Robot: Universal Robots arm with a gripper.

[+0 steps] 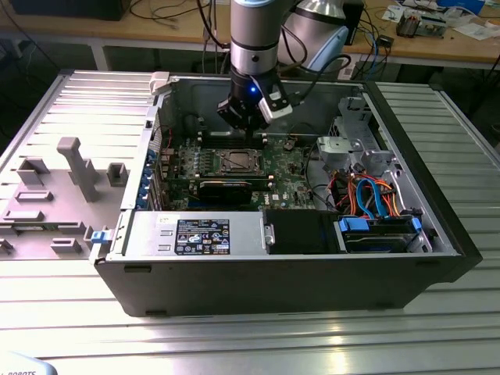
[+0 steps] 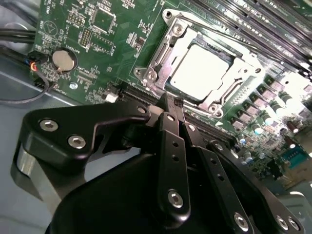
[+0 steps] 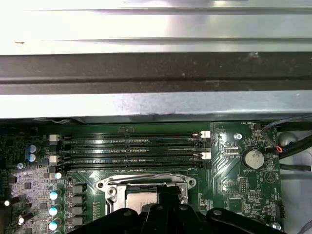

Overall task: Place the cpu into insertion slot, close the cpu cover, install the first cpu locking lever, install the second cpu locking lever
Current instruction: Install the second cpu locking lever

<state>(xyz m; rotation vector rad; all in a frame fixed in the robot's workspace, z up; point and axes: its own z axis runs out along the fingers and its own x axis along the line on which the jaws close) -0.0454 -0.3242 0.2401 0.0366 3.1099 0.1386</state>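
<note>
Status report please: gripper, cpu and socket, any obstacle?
Gripper fingers shut, empty, just above the cpu cover's edge. Cpu seated in insertion slot, cover down over it. Nothing in the way.

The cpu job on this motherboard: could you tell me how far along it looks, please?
Done: the cpu sits in the insertion slot, and the cpu cover lies flat around it. In hand: the gripper, fingers together and empty, is poised at the cover's edge. Left: whether either locking lever is latched cannot be told.
</note>
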